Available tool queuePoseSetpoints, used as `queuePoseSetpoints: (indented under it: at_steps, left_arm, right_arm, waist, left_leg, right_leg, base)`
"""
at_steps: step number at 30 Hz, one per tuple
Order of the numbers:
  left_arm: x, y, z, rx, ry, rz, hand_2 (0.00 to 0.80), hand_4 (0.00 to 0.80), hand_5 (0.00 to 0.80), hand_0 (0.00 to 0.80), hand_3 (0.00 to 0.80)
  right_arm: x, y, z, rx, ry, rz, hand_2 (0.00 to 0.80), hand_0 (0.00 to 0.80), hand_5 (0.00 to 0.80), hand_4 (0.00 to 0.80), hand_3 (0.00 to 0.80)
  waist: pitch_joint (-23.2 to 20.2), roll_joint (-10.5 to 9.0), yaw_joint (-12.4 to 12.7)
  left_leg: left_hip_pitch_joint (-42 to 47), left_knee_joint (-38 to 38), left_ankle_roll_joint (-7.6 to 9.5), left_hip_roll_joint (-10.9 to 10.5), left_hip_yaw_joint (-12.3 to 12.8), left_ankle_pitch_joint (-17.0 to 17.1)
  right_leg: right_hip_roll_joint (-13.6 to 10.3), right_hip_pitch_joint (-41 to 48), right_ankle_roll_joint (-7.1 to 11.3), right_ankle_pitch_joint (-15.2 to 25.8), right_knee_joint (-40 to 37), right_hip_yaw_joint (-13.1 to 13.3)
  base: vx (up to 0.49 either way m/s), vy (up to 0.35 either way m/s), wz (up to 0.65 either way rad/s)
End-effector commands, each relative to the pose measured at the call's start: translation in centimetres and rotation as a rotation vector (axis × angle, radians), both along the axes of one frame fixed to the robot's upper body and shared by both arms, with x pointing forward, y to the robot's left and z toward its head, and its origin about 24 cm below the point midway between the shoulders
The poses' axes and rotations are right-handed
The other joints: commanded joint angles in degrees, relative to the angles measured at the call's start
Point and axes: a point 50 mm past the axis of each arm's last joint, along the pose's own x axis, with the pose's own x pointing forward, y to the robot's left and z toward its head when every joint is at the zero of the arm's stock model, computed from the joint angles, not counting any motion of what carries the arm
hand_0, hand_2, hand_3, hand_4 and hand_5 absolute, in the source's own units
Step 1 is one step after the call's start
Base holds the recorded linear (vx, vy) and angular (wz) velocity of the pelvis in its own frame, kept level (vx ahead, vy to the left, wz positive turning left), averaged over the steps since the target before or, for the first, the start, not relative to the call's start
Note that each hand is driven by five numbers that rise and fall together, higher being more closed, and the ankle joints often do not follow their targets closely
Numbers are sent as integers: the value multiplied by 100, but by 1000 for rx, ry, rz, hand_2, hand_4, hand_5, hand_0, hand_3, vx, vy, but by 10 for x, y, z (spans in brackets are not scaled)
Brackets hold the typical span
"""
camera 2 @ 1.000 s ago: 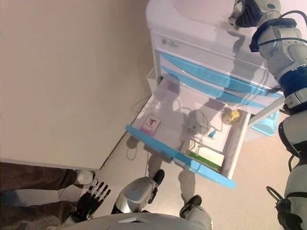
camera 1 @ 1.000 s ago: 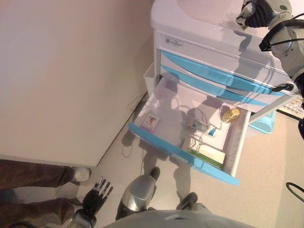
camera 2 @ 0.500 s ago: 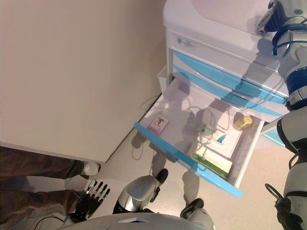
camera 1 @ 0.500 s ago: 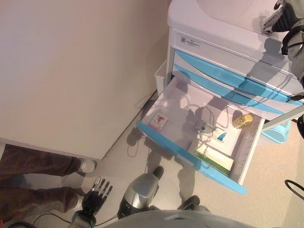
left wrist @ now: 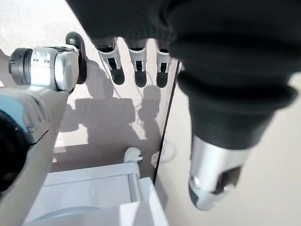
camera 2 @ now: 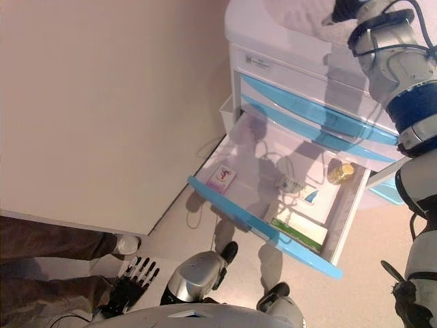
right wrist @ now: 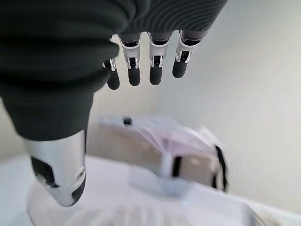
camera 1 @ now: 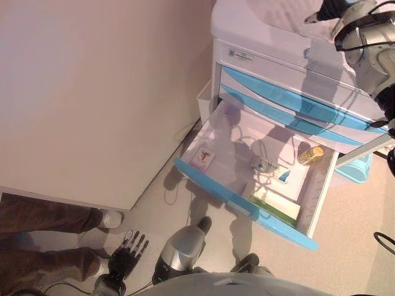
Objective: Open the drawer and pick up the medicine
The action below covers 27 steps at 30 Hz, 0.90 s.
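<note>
The white cabinet (camera 1: 271,58) has blue drawer fronts. Its lower drawer (camera 1: 237,196) stands pulled out. Inside lie a small yellow bottle (camera 1: 310,154), a small box with pink print (camera 1: 202,159), a small white-and-blue box and a green-and-white box (camera 1: 278,206). My right hand (camera 1: 326,8) is high above the cabinet's top, at its back right, far from the drawer. Its fingers (right wrist: 154,70) are straight and hold nothing. My left hand (camera 1: 126,253) hangs low by my side, fingers (left wrist: 136,63) straight and empty.
A person's legs in brown trousers (camera 1: 43,216) with a white shoe (camera 1: 111,217) stand at the lower left by a beige wall (camera 1: 92,92). A small white bin (camera 1: 203,98) sits left of the cabinet. A blue bin (camera 1: 361,169) sits at its right.
The whole picture has shifted, so the camera moved. The drawer stays open with the same contents. My right hand stays above the cabinet top. My left hand hangs as before.
</note>
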Motion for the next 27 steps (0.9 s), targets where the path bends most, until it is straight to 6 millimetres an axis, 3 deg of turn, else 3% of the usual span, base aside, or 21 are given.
queuePoseSetpoints:
  at_steps: [1,10,18,21,27]
  left_arm:
    - [-24,12,1,82,20,-81,0,0,0,0,0]
    - [-10,13,7,133,-34,-147,0,0,0,0,0]
    - [7,12,17,257,-74,-310,0,0,0,0,0]
    - [14,11,20,339,-70,-442,0,0,0,0,0]
    - [17,14,14,523,75,-723,0,0,0,0,0]
  right_arm:
    - [-23,37,54,-73,-195,105,0,0,0,0,0]
    - [-72,85,65,-189,-287,326,0,0,0,0,0]
    - [-108,91,54,-268,-255,398,0,0,0,0,0]
    - [-114,88,37,-230,-77,437,0,0,0,0,0]
    - [-119,79,-32,-26,638,634,0,0,0,0,0]
  waist:
    - [-159,-160,-26]
    - [-402,-301,-486]
    - [-655,-315,-975]
    - [-735,-291,-1212]
    - [-821,-236,-1809]
  left_leg:
    - [-201,76,-17,-89,8,-506]
    - [-53,-51,8,37,389,-560]
    - [72,-239,6,190,804,-572]
    - [129,-282,0,253,981,-601]
    - [317,-390,-27,399,1336,-647]
  right_leg:
    - [181,346,-115,-528,465,37]
    - [254,259,-16,-422,362,340]
    - [377,108,79,-288,180,643]
    - [435,44,107,-261,144,798]
    - [514,-85,118,-160,137,1135]
  base:
    - [-11,-50,-5]
    - [-22,-53,-16]
    - [-71,-73,-34]
    - [-69,-79,-35]
    - [-38,-50,-34]
